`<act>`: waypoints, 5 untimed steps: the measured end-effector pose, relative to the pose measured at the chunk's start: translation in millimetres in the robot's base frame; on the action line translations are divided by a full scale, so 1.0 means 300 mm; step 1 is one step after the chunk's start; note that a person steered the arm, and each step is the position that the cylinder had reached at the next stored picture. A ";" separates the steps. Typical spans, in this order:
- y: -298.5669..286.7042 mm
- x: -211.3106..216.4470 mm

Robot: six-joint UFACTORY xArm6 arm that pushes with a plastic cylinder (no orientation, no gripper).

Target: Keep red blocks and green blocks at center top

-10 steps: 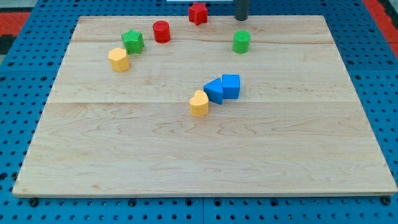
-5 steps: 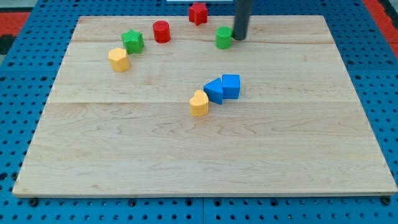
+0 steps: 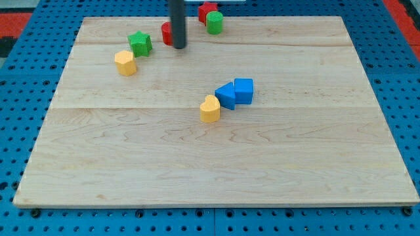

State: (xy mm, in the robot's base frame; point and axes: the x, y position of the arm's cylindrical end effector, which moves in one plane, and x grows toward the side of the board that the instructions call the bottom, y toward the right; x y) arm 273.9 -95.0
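Camera view shows my tip (image 3: 178,47) standing near the worktop's (image 3: 315,164) top edge, left of centre, right against the red cylinder (image 3: 167,34), which is partly hidden behind the rod on its right side. No pincer exists on this arm, only the rod, so nothing can be said of one being apart or together.

Of the task's blocks, a red block (image 3: 207,10) of unclear shape sits at the very top edge near the centre, with the green cylinder (image 3: 214,22) touching it on the lower right. The green star-shaped block (image 3: 140,43) lies further toward the top left corner, with a yellow block (image 3: 125,62) just beside it on the lower left. Near the worktop's middle sit two blue blocks (image 3: 235,92) touching each other, with another yellow block (image 3: 210,109) against their lower left.

By my reckoning the red cylinder and the green star are the pieces left to gather. To do this well, I would bring my tip round to the left side of the red cylinder and push it toward the pair at the top centre, slowly, so that it does not knock the red block off the top edge. The star calls for a push from its left, passing between it and the yellow block so the yellow one stays behind.

No brands, labels or writing can be read anywhere
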 end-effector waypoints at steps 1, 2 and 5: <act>-0.073 -0.014; -0.023 -0.063; -0.263 0.127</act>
State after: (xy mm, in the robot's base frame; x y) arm 312.1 -173.9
